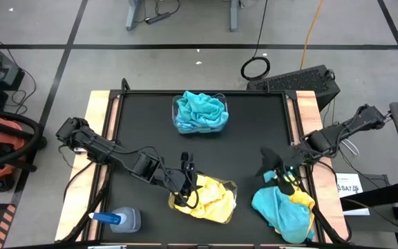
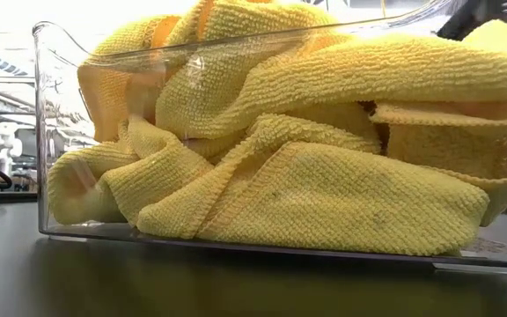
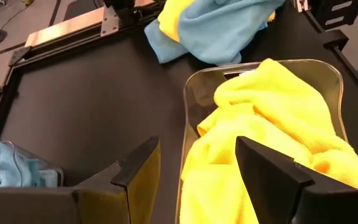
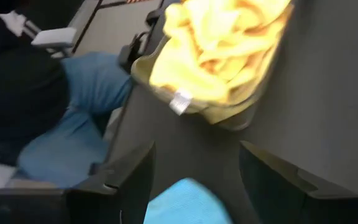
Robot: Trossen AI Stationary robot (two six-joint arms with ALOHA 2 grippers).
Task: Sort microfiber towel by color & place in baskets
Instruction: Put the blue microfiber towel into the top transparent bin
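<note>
Your left gripper (image 1: 185, 181), jaws open and empty, hovers over the yellow-towel basket; your right gripper (image 1: 282, 176), open, hovers over the unsorted pile (image 1: 285, 207); close on one turquoise towel (image 4: 179, 202) next.

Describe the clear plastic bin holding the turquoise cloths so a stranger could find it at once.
Start at the black table top and go to the middle of its far edge. The clear plastic bin stands alone there, filled only with turquoise cloths. The other clear bin, near the front, holds yellow cloths.
</note>
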